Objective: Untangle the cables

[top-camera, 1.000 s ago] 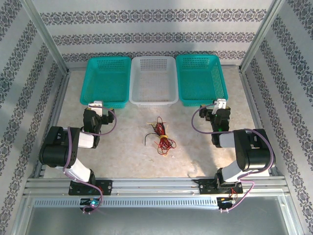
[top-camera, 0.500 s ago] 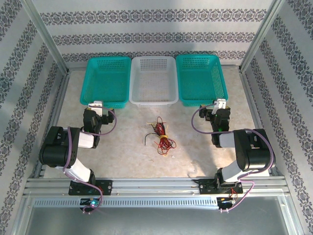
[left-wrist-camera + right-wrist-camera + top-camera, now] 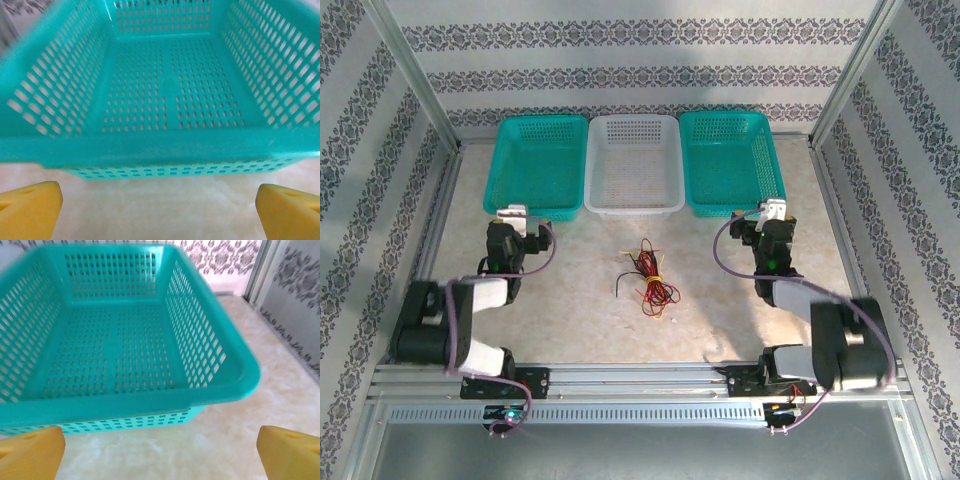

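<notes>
Red, black, yellow cables [image 3: 648, 275] lie knotted; left gripper [image 3: 514, 214] and right gripper [image 3: 775, 209] gape empty. Each should seize opposite loose ends.

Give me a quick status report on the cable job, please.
Left gripper open, empty, facing the left teal basket. Right gripper open, empty, facing the right teal basket. Cables tangled mid-table, untouched. Nothing lies between them and the grippers.

The cables [image 3: 648, 276] — thin red, black and yellow wires — lie knotted together mid-table, ends splayed outward.
</notes>
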Action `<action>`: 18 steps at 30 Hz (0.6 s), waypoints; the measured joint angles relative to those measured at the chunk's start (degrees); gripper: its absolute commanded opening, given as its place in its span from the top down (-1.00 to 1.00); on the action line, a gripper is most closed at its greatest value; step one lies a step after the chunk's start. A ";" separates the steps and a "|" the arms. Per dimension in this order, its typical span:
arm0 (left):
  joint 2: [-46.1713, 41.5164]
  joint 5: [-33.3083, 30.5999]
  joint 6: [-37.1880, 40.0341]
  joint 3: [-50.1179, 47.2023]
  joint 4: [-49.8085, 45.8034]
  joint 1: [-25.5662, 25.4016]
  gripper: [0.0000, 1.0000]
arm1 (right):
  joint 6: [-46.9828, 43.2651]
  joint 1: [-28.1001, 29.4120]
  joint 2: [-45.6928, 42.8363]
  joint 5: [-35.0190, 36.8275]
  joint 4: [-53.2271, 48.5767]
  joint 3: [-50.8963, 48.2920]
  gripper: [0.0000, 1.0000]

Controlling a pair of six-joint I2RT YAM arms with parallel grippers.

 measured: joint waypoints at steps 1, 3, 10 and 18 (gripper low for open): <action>-5.14 -1.25 -1.38 1.75 -4.55 -0.20 -0.95 | 1.36 1.55 -4.50 2.05 -4.48 1.29 -0.97; -13.44 -2.56 -4.48 6.27 -12.13 -0.70 -0.89 | 5.51 3.26 -12.44 4.57 -11.43 3.78 -0.97; -27.41 -7.48 -15.61 16.15 -32.22 -13.11 -0.80 | 19.43 11.06 -18.40 8.76 -41.57 16.44 -0.97; -21.38 -5.73 -28.30 22.18 -50.53 -22.99 -0.64 | 32.65 35.06 -8.09 10.69 -67.65 32.79 -0.97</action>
